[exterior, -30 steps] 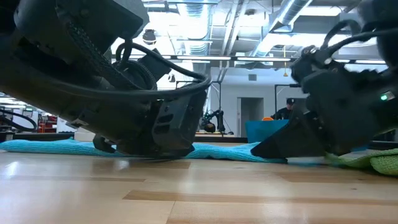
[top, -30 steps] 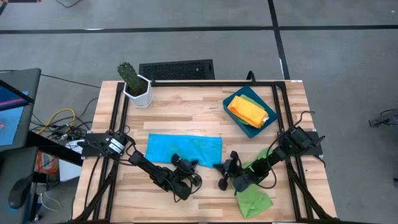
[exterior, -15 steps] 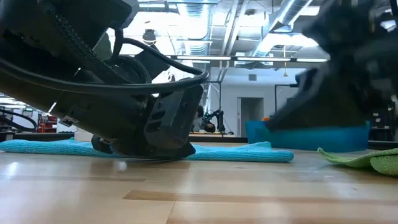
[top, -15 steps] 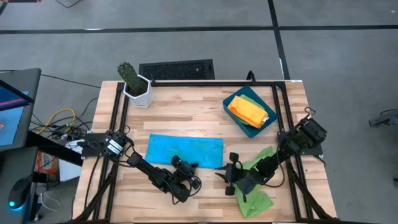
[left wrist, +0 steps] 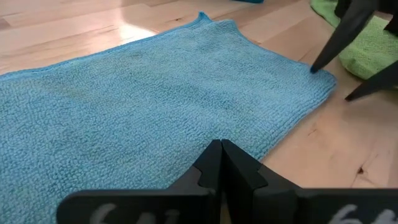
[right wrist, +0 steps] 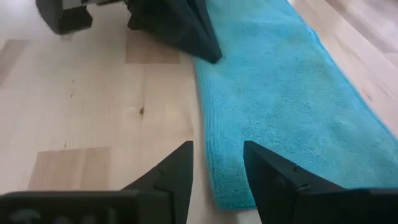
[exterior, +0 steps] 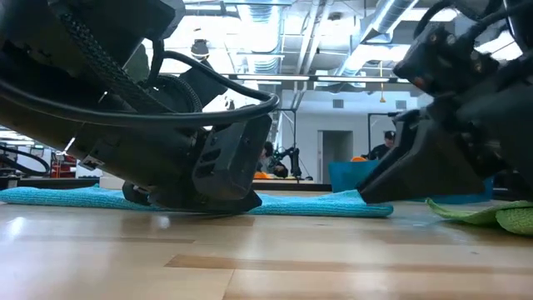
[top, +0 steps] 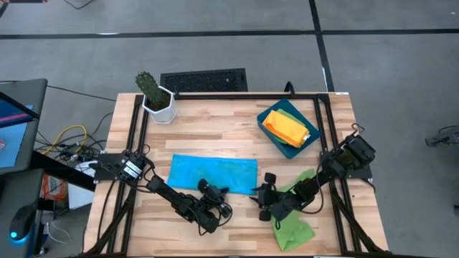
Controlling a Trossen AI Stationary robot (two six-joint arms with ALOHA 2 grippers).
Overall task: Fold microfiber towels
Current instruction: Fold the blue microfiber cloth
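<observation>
No legible writing or brand in any view; blue towel [top: 213, 174] lies flat mid-table, folded lengthwise. Left gripper [left wrist: 221, 163] pressed together at towel's near long edge; right gripper [right wrist: 217, 163] narrowly parted, poised over towel's right near corner. Vs 0.5 s ago, we see R gripper lower and closer to the towel; L arm and towel unchanged. Green towel [top: 294, 223] crumpled under R arm. Only high view clearly shows orange/yellow towels [top: 287, 127] in tray [top: 271, 114] and cactus pot [top: 159, 104].

Two dark jointed arms — looped black cables, wedge-shaped fingers [right wrist: 180, 171].
</observation>
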